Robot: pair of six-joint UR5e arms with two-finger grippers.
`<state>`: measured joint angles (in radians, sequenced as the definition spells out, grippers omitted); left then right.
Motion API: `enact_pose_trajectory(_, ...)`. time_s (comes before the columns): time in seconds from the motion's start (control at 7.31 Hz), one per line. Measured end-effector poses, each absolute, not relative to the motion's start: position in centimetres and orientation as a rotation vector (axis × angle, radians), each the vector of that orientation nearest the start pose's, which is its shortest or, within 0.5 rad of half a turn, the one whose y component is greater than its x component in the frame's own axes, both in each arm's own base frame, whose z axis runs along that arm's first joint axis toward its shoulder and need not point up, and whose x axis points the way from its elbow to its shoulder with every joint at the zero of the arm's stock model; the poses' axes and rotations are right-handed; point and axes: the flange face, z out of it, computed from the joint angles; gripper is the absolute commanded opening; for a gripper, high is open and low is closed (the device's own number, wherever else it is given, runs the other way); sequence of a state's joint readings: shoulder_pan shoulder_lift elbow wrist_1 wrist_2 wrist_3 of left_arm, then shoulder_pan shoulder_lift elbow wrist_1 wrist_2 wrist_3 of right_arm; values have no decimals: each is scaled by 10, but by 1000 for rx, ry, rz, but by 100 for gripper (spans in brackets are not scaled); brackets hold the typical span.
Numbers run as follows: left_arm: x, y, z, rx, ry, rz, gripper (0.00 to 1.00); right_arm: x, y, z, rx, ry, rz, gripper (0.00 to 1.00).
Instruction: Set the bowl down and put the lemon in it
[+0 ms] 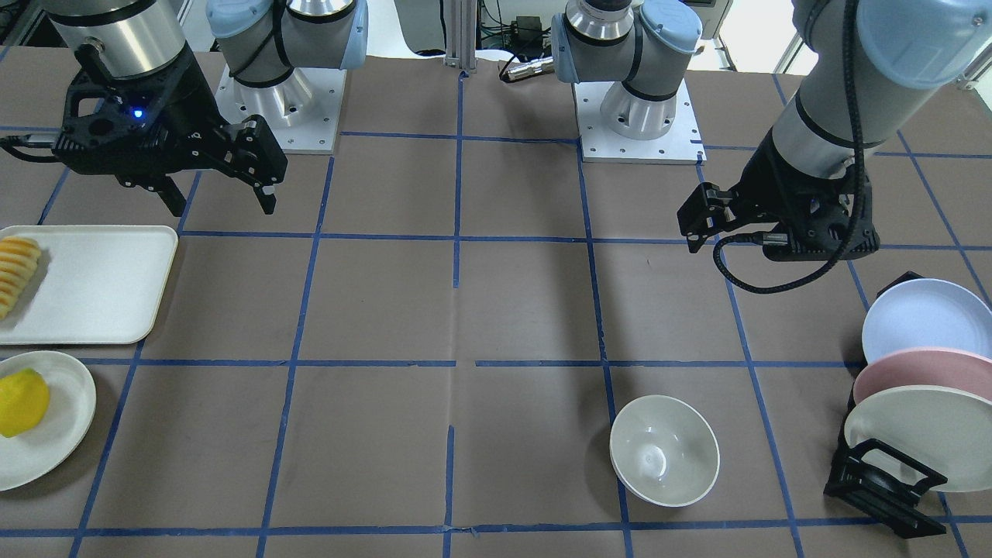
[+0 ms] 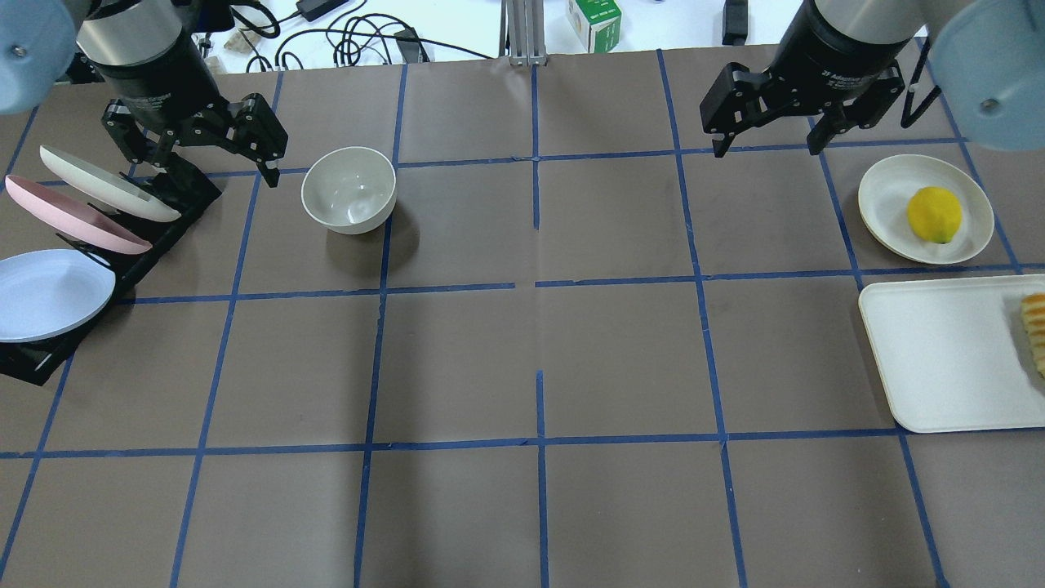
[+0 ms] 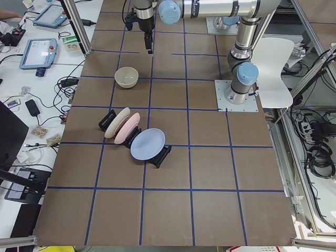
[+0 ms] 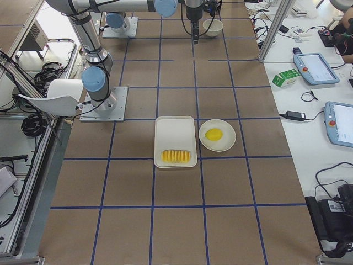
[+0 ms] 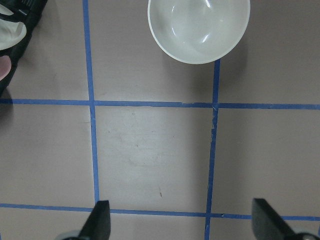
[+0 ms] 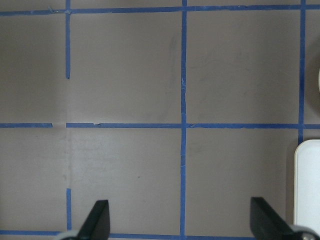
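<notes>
The cream bowl stands upright and empty on the table at the far left; it also shows in the front view and at the top of the left wrist view. My left gripper hovers open and empty just left of it, over bare table; its fingertips are spread wide. The yellow lemon lies on a shallow off-white plate at the far right. My right gripper is open and empty, in the air to the left of that plate, over bare table.
A black rack holding cream, pink and blue plates stands at the left edge. A white tray with a ridged bread roll lies near the lemon's plate. Blue tape lines grid the brown table.
</notes>
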<state>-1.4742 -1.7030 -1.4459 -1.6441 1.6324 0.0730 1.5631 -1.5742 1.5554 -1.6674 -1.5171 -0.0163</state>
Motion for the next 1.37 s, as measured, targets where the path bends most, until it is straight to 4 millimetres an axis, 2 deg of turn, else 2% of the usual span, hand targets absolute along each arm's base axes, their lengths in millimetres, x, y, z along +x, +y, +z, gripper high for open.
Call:
enact_pose_trajectory(0.41,-74,-548,476,-28,3080,128,100,134,-502,508,-19,3087,-180,100)
enact_pose_trajectory(0.68,-74,-552,469,-22,3081,148,100,135,-502,509,-13,3083,-184,100)
enact_pose_trajectory(0.96,-75,-552,467,-14,3083,152,100,132,-506,510,55,3076,-197,100)
enact_pose_trajectory(1.09,-75,-551,468,-12,3084,150,100,116,-511,509,111,3083,-199,100)
enact_pose_trajectory(1.23,-75,-548,469,-8,3085,165,100,84,-517,509,196,3090,-196,100)
enact_pose_trajectory(1.37,-76,-543,469,-6,3086,194,100,44,-520,511,270,3093,-197,100)
